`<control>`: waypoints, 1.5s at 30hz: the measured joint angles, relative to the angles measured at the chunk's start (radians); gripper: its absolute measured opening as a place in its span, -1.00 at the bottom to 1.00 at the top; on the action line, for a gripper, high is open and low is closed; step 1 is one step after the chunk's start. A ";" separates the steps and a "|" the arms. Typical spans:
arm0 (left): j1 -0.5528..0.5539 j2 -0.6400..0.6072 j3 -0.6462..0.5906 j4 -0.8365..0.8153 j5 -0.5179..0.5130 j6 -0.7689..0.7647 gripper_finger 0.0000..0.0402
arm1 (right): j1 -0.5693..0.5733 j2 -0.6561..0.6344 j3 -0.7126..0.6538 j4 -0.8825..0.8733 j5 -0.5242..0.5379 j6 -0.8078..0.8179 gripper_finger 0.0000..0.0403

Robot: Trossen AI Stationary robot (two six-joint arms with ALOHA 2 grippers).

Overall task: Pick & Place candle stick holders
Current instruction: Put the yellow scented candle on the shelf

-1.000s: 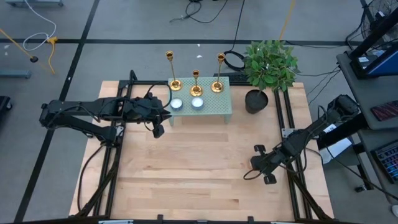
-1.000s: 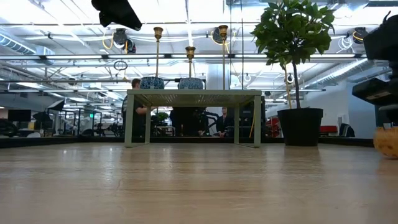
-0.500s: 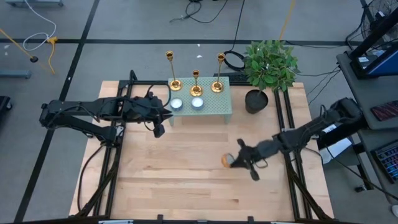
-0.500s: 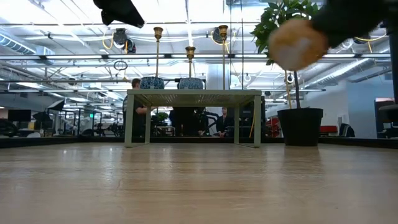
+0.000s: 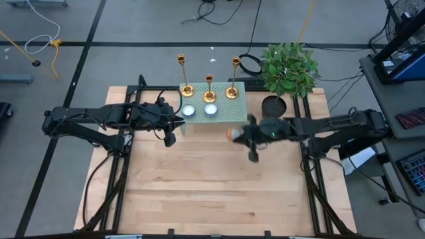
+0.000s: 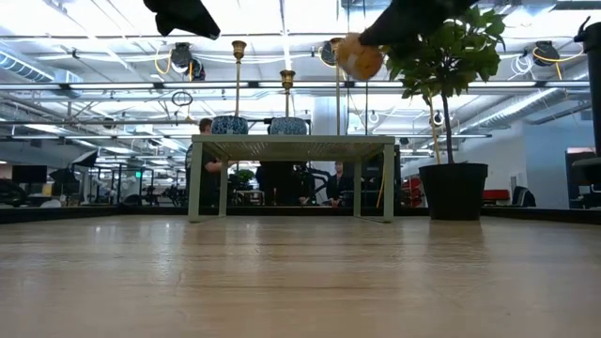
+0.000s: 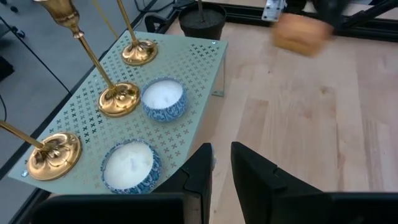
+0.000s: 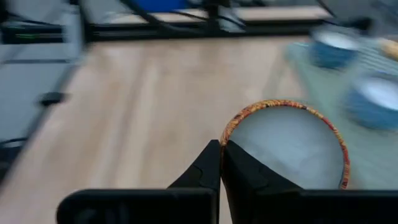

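Three gold candlesticks (image 5: 186,76) (image 5: 209,87) (image 5: 233,78) stand by their round bases on the far edge of a small green perforated table (image 5: 236,117). They also show in the left wrist view (image 7: 118,99). Two blue-and-white candle cups (image 5: 188,111) (image 5: 210,109) sit in front of them. My right gripper (image 5: 240,135) is shut on an orange-rimmed candle cup (image 5: 232,134), in the air by the small table's right near corner. My left gripper (image 5: 175,123) hovers at the small table's left near corner, narrowly open and empty (image 7: 222,167). My right gripper pinches the orange-rimmed cup by its rim (image 8: 225,140), one finger inside over the white wax and one outside. The fingers come level from the table's right side. The cup is lifted clear, above the height of the small table's top in the low view (image 6: 360,58).
A potted plant (image 5: 287,70) in a black pot (image 5: 273,107) stands just right of the small table, close behind my right arm. Bare wooden tabletop (image 5: 212,186) stretches across the near half. People and desks show in the room beyond (image 6: 202,164).
My right gripper has carried the orange-rimmed cup up off the tabletop at the right near side. It has gone toward the table's far edge and left, to the small green table's right near corner. My left gripper has kept still.
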State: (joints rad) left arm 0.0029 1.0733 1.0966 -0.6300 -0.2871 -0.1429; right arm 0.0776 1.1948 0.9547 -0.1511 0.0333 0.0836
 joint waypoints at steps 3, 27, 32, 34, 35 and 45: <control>0.000 0.000 0.000 0.000 0.000 0.006 -0.67 | -0.096 0.033 0.064 -0.081 0.018 -0.008 -1.00; 0.000 0.000 0.000 -0.005 0.000 0.041 -0.67 | -0.425 0.178 0.113 -0.168 -0.116 -0.044 -0.92; 0.000 0.000 0.000 -0.005 0.000 0.043 -0.67 | -0.441 0.178 0.113 -0.167 -0.114 -0.044 -0.87; 0.000 0.000 0.000 -0.005 0.000 0.043 -0.67 | -0.445 0.178 0.113 -0.167 -0.115 -0.044 -0.85; 0.000 0.000 0.000 -0.005 0.000 0.043 -0.67 | -0.446 0.178 0.113 -0.167 -0.114 -0.044 -0.84; 0.000 0.000 0.000 -0.005 0.000 0.043 -0.67 | -0.446 0.178 0.113 -0.147 -0.116 -0.073 -0.65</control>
State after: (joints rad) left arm 0.0030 1.0733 1.0969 -0.6346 -0.2871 -0.1001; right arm -0.3683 1.3724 1.0679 -0.2985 -0.0830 0.0105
